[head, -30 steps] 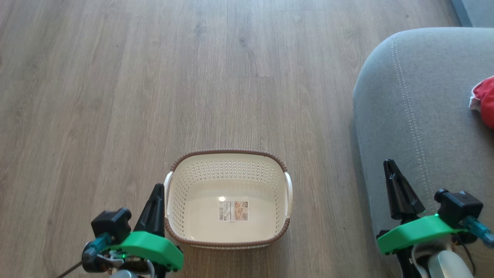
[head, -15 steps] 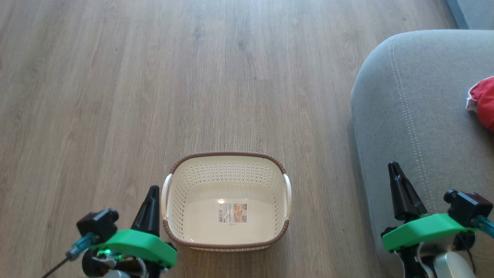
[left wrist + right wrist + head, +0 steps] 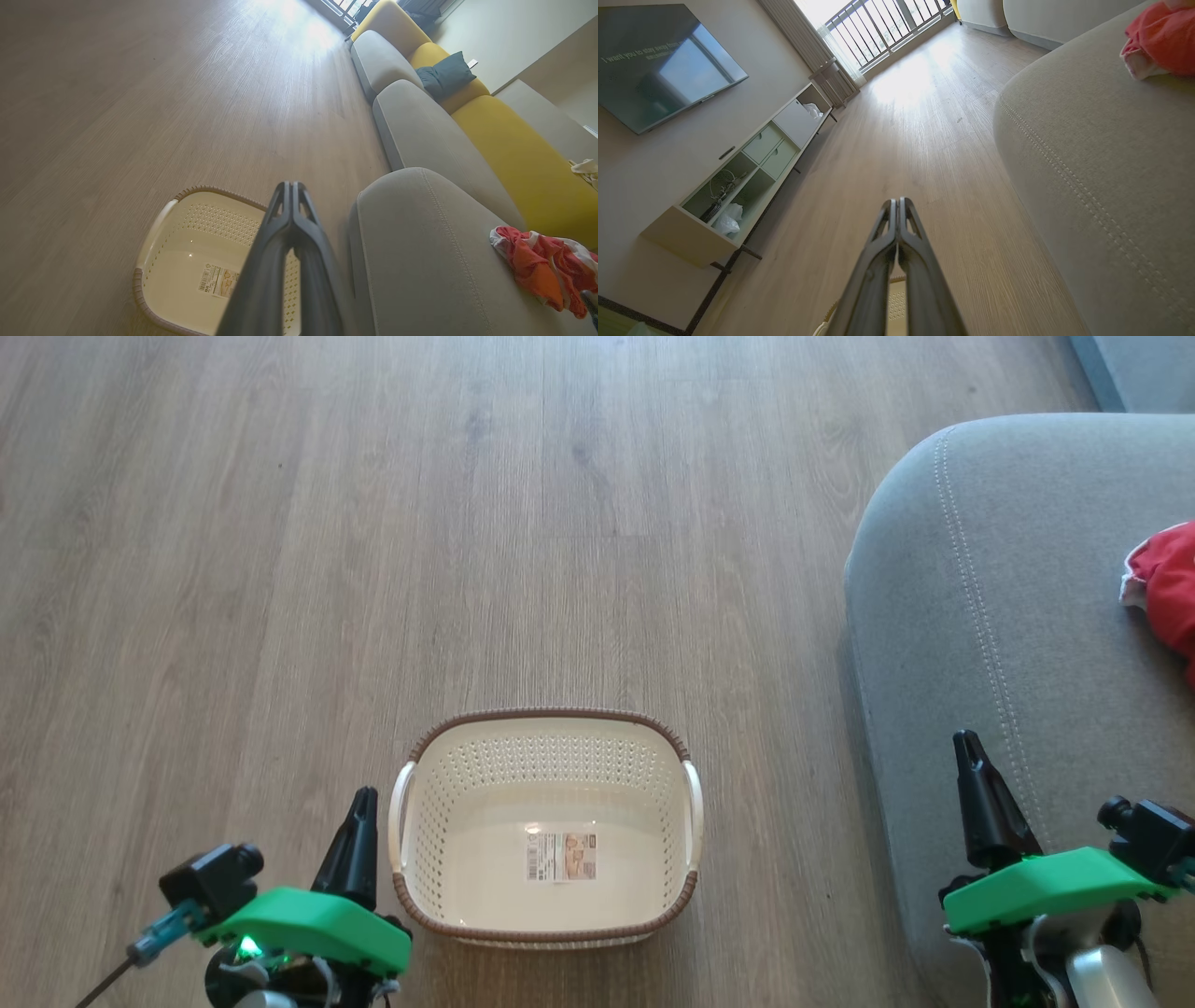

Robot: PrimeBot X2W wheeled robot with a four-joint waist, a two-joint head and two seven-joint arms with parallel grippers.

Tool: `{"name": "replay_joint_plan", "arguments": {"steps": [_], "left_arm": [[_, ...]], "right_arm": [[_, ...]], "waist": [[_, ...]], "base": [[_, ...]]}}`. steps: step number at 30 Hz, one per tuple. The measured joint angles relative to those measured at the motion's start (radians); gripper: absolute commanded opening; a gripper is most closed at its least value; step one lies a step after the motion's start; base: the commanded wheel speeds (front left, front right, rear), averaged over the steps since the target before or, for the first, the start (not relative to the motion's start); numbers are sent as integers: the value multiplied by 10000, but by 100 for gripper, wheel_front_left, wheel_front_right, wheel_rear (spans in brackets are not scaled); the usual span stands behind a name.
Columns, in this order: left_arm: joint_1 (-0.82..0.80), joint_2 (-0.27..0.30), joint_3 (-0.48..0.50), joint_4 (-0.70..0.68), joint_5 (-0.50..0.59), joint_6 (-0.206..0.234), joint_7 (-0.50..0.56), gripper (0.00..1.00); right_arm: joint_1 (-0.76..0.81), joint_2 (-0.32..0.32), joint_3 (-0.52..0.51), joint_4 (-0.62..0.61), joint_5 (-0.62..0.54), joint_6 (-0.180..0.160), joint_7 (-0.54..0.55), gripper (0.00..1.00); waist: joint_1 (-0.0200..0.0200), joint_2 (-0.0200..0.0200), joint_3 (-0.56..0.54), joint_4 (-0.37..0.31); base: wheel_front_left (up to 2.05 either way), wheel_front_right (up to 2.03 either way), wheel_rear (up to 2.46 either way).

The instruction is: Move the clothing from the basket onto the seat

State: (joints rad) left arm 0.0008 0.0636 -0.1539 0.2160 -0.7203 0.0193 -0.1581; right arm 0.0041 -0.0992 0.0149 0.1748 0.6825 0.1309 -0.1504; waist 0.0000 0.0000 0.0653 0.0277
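While the basket [image 3: 551,715] holds a label [image 3: 562,856], the clothing [image 3: 1172,593] lies on the seat [image 3: 1027,616]. Left gripper [image 3: 361,800] and right gripper [image 3: 965,741]: pressed together.

Basket [image 3: 551,714] stands on the floor [image 3: 280,569], with a label [image 3: 560,856] on its bottom. Seat [image 3: 980,616] lies to the basket's right, apart from it; clothing [image 3: 1172,588] rests on the seat, toward its right. Left claw [image 3: 361,798] is just beside the basket's left wall; right claw [image 3: 966,745] is over the seat's near left part.
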Motion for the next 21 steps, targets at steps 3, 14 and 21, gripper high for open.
{"name": "replay_joint_plan", "arguments": {"steps": [3, 14, 21], "left_arm": [[-7, 6, 77, 25, -337, -77, 79, 0], [-46, 27, 288, 115, -1572, -261, 366, 0], [-89, 31, 472, 171, -2362, -376, 581, 0]], "right_arm": [[-3, 0, -40, 46, 351, 0, 58, 0], [-173, 4, -142, 184, 1618, 0, 362, 0], [-172, 15, -222, 249, 2429, 0, 554, 0]], "waist": [[0, 0, -23, -10], [0, 0, -105, -47], [0, 0, -159, -71]], "base": [[0, 0, 0], [0, 0, 0], [0, 0, 0]]}}
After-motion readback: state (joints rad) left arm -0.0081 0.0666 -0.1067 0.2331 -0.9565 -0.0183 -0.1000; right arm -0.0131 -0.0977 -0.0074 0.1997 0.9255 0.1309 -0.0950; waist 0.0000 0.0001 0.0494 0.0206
